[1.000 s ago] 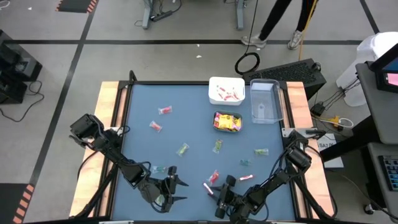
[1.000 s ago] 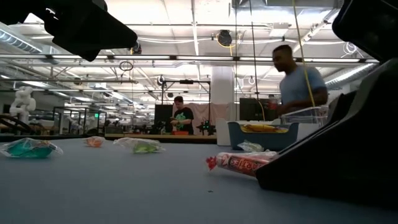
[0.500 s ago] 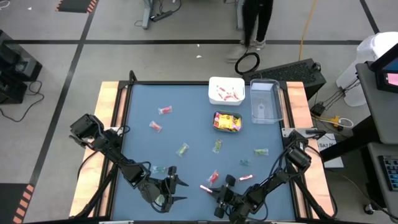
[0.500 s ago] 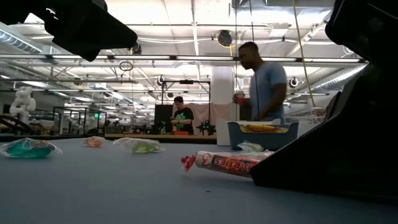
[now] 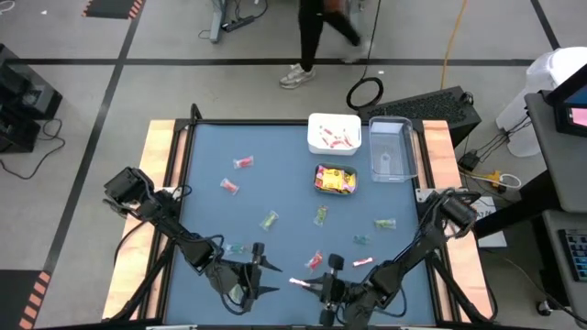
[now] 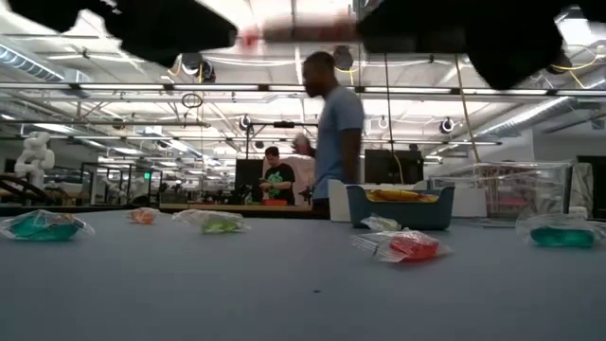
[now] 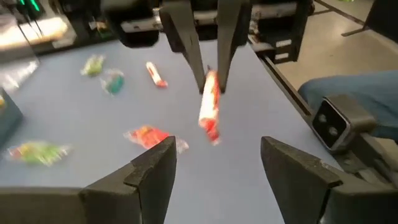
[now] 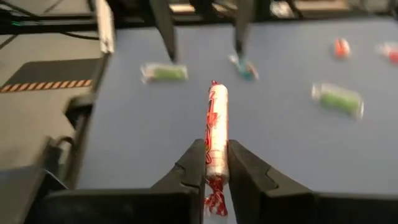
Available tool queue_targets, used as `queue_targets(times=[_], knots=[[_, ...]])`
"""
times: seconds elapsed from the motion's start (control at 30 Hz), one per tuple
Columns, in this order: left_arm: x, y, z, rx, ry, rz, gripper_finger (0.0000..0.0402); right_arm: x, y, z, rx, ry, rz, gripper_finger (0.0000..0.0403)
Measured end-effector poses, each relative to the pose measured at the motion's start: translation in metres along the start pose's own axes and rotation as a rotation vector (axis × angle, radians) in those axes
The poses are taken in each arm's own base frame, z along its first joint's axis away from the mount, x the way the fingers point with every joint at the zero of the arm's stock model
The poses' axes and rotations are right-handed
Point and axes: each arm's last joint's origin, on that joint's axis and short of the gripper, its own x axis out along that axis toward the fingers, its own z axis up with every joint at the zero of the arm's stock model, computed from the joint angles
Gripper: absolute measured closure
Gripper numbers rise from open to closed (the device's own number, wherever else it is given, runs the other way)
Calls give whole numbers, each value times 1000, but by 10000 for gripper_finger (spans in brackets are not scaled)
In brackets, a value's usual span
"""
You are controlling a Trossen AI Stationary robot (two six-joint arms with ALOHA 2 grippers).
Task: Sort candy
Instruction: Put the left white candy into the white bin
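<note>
My right gripper [image 5: 316, 285] is near the table's front edge, shut on a slim pink-white candy stick [image 8: 216, 127] and raised above the blue table [image 5: 275, 156]. My left gripper [image 5: 268, 279] stands open just left of it, facing the stick [image 7: 210, 112], with nothing between its fingers. Loose candy lies flat on the table: red pieces [image 5: 243, 162], green pieces [image 5: 269, 220], another pink stick [image 5: 364, 261] and a red piece [image 6: 407, 246]. My right gripper pinches the stick near its rear end [image 8: 217, 149] between its two fingers. The twisted wrapper tail [image 8: 214, 202] shows behind the fingertips. The stick lies along the fingers and juts forward past them toward the table's left, lifted clear of the table.
At the back stand a white container [image 5: 334, 134] with pink sticks, a clear container [image 5: 391, 148], and a teal one [image 5: 336, 180] with yellow packets. A person walks past beyond the table's far edge [image 6: 331, 133].
My right gripper has shut on the pink-white stick, nudging it a little toward the table's left, then risen with it. The stick, which lay on the table, is now lifted clear.
</note>
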Motion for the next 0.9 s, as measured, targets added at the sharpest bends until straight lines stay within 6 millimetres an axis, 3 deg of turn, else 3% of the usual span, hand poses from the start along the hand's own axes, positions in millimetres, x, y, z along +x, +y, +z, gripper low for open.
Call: queue_targets(times=[0.2, 0.47, 0.67, 0.9], knots=[[4, 18, 14, 78, -75, 50, 162, -28, -27, 56, -149, 70, 75, 363], [-6, 43, 34, 61, -112, 108, 162, -90, -83, 112, -245, 192, 113, 363], [-14, 48, 43, 90, -129, 117, 162, -122, -113, 127, -329, 228, 102, 363], [-16, 48, 45, 86, -137, 115, 162, -125, -128, 113, -298, 182, 136, 362]])
